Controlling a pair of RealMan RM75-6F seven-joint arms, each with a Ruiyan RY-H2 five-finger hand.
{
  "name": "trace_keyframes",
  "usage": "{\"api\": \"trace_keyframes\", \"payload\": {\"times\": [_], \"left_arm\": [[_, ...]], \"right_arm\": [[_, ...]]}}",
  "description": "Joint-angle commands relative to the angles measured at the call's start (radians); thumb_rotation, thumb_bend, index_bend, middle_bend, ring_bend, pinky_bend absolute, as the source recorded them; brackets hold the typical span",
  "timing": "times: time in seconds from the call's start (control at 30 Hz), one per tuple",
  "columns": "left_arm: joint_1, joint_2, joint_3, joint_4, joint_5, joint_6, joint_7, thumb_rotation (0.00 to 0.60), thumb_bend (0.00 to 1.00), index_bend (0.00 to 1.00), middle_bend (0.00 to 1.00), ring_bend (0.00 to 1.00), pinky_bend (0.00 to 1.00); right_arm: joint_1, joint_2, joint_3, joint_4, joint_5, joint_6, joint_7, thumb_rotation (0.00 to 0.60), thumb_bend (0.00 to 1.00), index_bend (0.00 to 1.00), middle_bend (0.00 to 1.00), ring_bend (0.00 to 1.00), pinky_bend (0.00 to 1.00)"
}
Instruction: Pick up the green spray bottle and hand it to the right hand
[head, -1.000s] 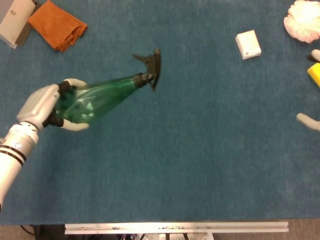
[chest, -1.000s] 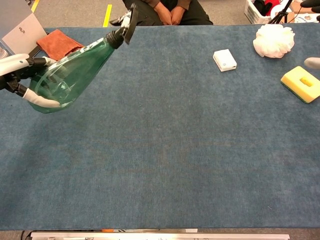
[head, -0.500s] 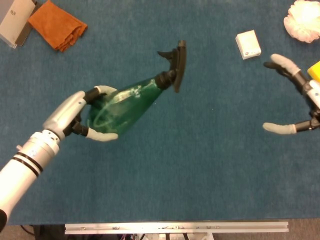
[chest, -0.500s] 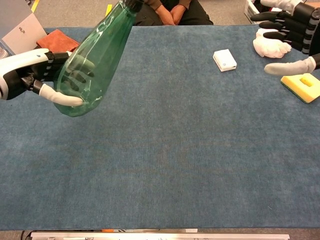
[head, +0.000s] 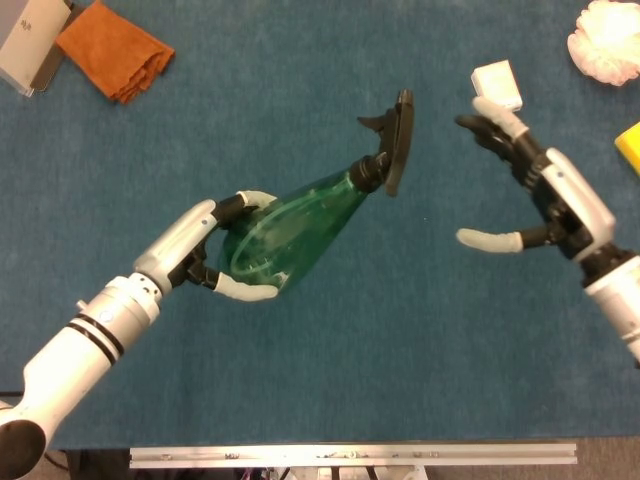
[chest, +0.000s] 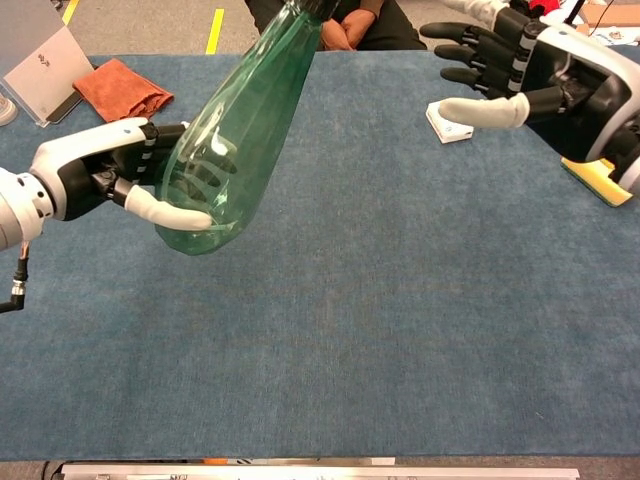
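My left hand (head: 205, 252) (chest: 120, 180) grips the wide base of the green spray bottle (head: 300, 227) (chest: 235, 135), which is lifted off the table and tilted, its black trigger head (head: 392, 140) pointing toward the right. In the chest view the bottle's top runs out of frame. My right hand (head: 535, 195) (chest: 510, 65) hovers open, fingers spread, a short gap to the right of the trigger head, not touching the bottle.
A blue cloth (head: 400, 330) covers the table. An orange rag (head: 112, 48) and a grey box (head: 25, 40) lie at the far left. A small white box (head: 497, 82), a white puff (head: 605, 35) and a yellow sponge (chest: 595, 175) sit at the far right. A seated person (chest: 345, 20) is behind the table.
My left hand has carried the bottle rightward toward the middle. My right hand has come in from the right edge and now stands open near the trigger head.
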Motion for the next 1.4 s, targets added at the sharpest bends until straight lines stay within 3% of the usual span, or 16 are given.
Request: {"api": "trace_keyframes", "payload": {"times": [0.03,0.43,0.73,0.87,1.13,1.27,1.4], "left_arm": [[-0.016,-0.027,0.007,0.013,-0.027,0.005,0.019,0.6,0.15,0.49,0.41,0.36,0.62],[-0.077,-0.093,-0.006,0.037,-0.207,-0.002,0.035,0.6,0.15,0.48,0.41,0.36,0.62],[-0.09,-0.117,-0.01,0.042,-0.243,0.021,0.052,0.6,0.15,0.48,0.41,0.36,0.62],[-0.094,-0.124,-0.013,0.047,-0.255,0.026,0.054,0.6,0.15,0.48,0.41,0.36,0.62],[-0.093,-0.124,-0.017,0.048,-0.257,0.027,0.051,0.6,0.15,0.47,0.41,0.35,0.62],[-0.091,-0.122,-0.022,0.049,-0.26,0.025,0.043,0.6,0.15,0.47,0.41,0.35,0.62],[-0.091,-0.117,-0.025,0.05,-0.259,0.019,0.037,0.6,0.15,0.47,0.41,0.35,0.62]], "right_arm": [[0.021,-0.059,0.031,-0.008,0.054,0.01,-0.046,0.6,0.05,0.0,0.12,0.05,0.0],[0.085,-0.246,0.109,-0.005,0.242,0.016,-0.188,0.6,0.09,0.0,0.12,0.05,0.0],[0.134,-0.371,0.164,0.03,0.334,0.032,-0.286,0.6,0.09,0.0,0.12,0.05,0.0],[0.154,-0.42,0.194,0.037,0.371,0.042,-0.321,0.6,0.16,0.0,0.12,0.05,0.0],[0.186,-0.488,0.239,0.043,0.412,0.059,-0.381,0.6,0.18,0.0,0.12,0.05,0.0],[0.193,-0.51,0.25,0.042,0.425,0.062,-0.401,0.6,0.28,0.01,0.15,0.05,0.0],[0.197,-0.527,0.26,0.043,0.443,0.062,-0.414,0.6,0.37,0.1,0.17,0.07,0.0]]}}
